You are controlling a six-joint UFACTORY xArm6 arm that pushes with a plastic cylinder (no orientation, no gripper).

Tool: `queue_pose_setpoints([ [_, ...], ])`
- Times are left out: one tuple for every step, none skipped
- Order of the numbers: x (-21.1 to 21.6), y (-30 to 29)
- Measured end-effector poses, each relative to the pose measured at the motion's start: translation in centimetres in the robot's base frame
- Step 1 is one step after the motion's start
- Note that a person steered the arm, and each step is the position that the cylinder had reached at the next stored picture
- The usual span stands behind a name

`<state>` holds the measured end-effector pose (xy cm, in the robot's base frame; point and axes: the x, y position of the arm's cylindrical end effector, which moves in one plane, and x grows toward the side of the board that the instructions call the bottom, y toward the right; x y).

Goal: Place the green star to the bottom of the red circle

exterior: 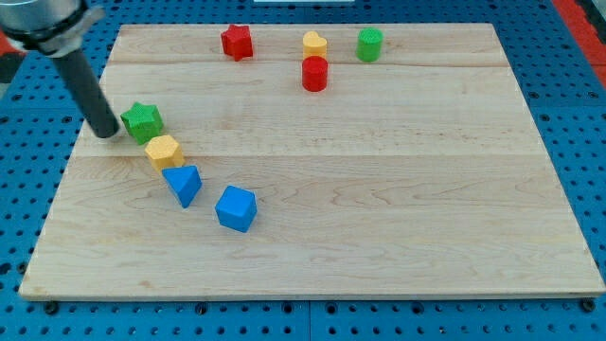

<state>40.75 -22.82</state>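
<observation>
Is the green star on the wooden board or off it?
On: the green star sits fully on the board, beside my tip.

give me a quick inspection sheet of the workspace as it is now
surface: pale wooden board on a blue perforated bench
job's things: green star near the view's left edge; red circle near the view's top, far from the star
clutter: yellow hexagon, blue triangle and blue cube trail down-right from the star; red star, yellow heart and green circle along the top
grippers: none; my tip sits just left of the green star, contact unclear
cables: nothing seen
surroundings: red patch at the top right corner
</observation>
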Motion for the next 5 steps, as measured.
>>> queue_pose_setpoints([
  [-2.3, 9.3],
  [-3.1, 9.8],
  [-5.8, 5.2],
  [-8.3, 9.6],
  [-6.6, 14.7],
])
